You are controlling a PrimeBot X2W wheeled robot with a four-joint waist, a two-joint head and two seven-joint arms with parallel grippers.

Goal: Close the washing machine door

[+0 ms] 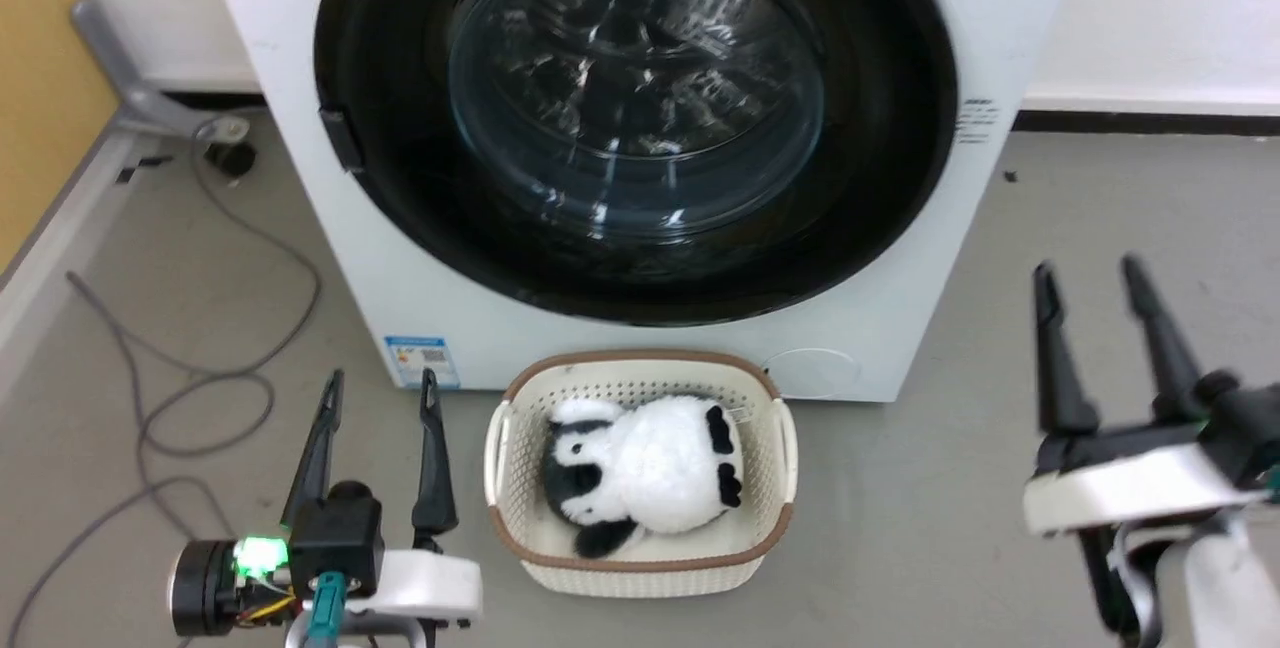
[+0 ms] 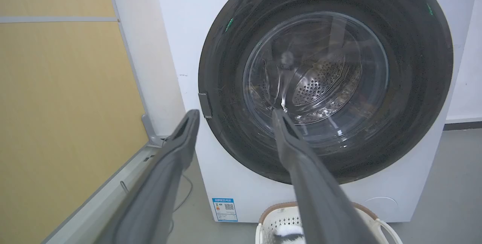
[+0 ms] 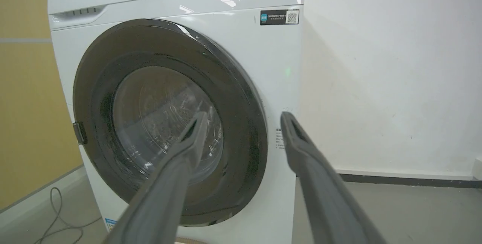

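The washing machine (image 1: pixel 700 348) is white, the washing machine door (image 1: pixel 636 108) black, the basket (image 1: pixel 640 580) cream.

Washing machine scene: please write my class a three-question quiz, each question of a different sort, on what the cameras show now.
1. True or false: the washing machine door lies flush against the front of the washing machine.
2. The cream basket holding the plush panda stands: A on top of the machine; B directly in front of the machine; C inside the drum.
3. Fill the gap: the left end effector and the right end effector both have their fingers ___ and hold nothing.

Key: 1 true; 2 B; 3 open.
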